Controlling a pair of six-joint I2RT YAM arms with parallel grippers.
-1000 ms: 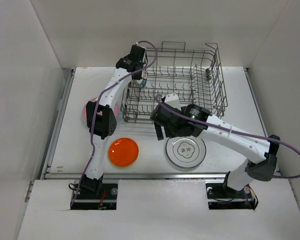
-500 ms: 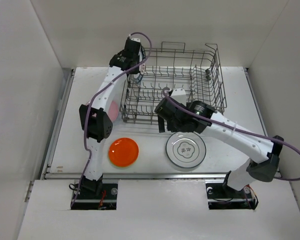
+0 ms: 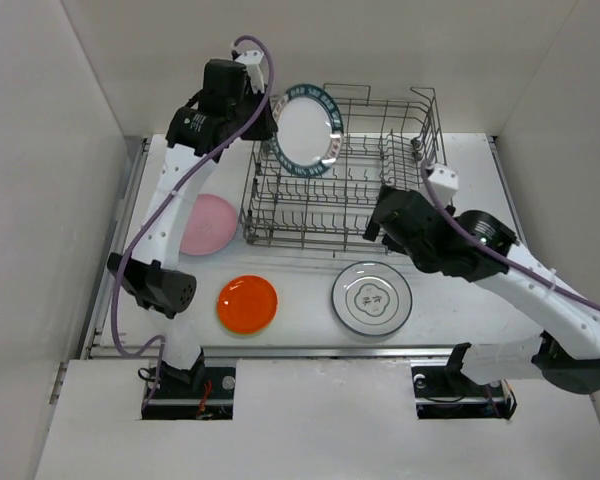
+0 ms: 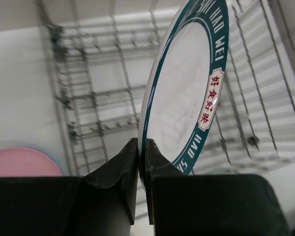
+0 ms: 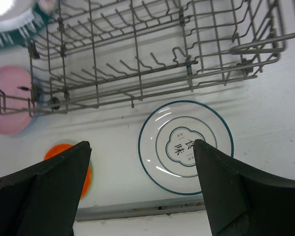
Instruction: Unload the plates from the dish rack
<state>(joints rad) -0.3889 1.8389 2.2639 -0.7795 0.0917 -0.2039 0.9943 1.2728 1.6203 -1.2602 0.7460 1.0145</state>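
Note:
My left gripper (image 3: pixel 270 128) is shut on the rim of a white plate with a dark green rim (image 3: pixel 305 130), holding it tilted, face up, above the left end of the grey wire dish rack (image 3: pixel 346 226). In the left wrist view the plate (image 4: pixel 187 93) stands edge-on between my fingers (image 4: pixel 141 153). A white plate with a thin blue ring (image 3: pixel 371 298), an orange plate (image 3: pixel 247 303) and a pink plate (image 3: pixel 207 224) lie flat on the table. My right gripper (image 3: pixel 377 222) is open and empty above the ringed plate (image 5: pixel 186 146), near the rack's front edge.
The rack (image 5: pixel 137 54) holds no other plates that I can see. White walls close in the table on the left, back and right. A metal strip (image 3: pixel 310 350) runs along the table's near edge.
My left gripper has lifted the dark green rimmed plate up out of the rack. My right arm has drawn back to the right, away from the ringed plate.

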